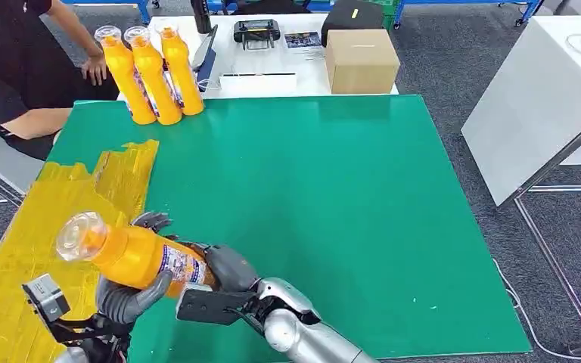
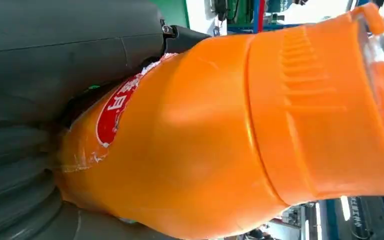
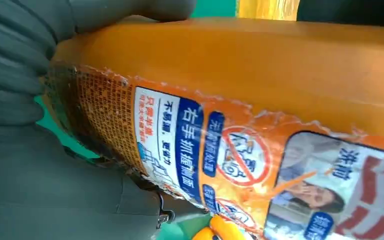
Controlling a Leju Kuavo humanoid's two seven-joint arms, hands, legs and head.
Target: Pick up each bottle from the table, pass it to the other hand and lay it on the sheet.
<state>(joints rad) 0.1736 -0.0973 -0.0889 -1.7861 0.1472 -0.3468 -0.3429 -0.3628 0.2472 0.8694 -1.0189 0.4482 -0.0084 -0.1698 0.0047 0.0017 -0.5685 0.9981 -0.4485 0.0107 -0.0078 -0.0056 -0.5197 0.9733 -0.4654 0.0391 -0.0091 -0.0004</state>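
I have the orange bottle (image 1: pixel 132 255) in both hands at once, well above the near-left corner of the green worktop (image 1: pixel 333 227). My left hand (image 1: pixel 125 299) cups it from beneath around the middle, fingers (image 1: pixel 151 221) curled over the far side. My right hand (image 1: pixel 223 266) is wrapped on the base end, just right of the left one. The clear cap points away from my right hand, out over the yellow sheet (image 1: pixel 38 242), and the body is tilted, cap end a little higher.

I judge this to be the handover itself — the bottle should end in my left hand alone. To do it well I would firm the left grip first, on the broad belly instead of the torn label, and only then loosen the right, opening it gently so the base does not swing. Then the sheet lies just beyond my left hand, so a short carry and a flat lay-down should do.

Three more bottles (image 1: pixel 153 72) stand upright far ahead of my left hand, close to a seated person's hand (image 1: pixel 94 69).
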